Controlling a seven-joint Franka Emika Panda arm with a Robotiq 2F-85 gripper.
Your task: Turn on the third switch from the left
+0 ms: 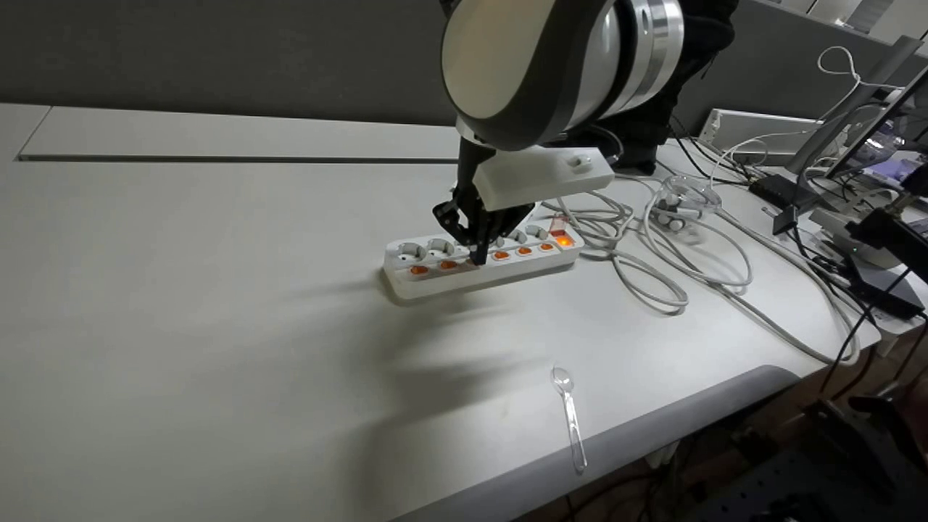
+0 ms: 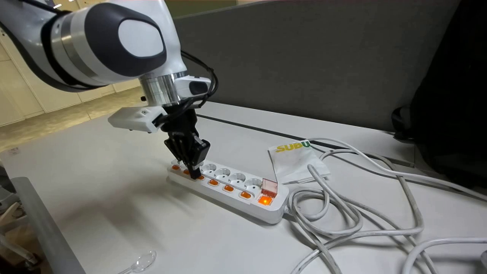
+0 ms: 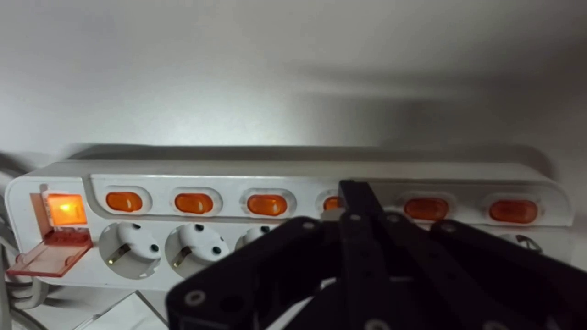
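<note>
The long white power strip (image 1: 493, 273) lies on the table with a row of orange-red rocker switches; it also shows in an exterior view (image 2: 224, 196) and the wrist view (image 3: 275, 169). The third switch from the cable-free end shows in part in the wrist view (image 3: 331, 203) and in an exterior view (image 2: 201, 177); a fingertip hides the rest. My gripper (image 3: 355, 188) is shut and empty, pointing down with its tips at this switch, in both exterior views (image 1: 478, 255) (image 2: 195, 173). I cannot tell whether the tips touch or press it.
A lit main switch (image 3: 66, 209) with a raised red clear cover (image 2: 269, 187) is at the cable end. Coiled grey-white cables (image 2: 327, 217) lie beside it. A white printed packet (image 2: 296, 161) lies behind the strip, a clear spoon (image 1: 569, 413) near the table's front edge.
</note>
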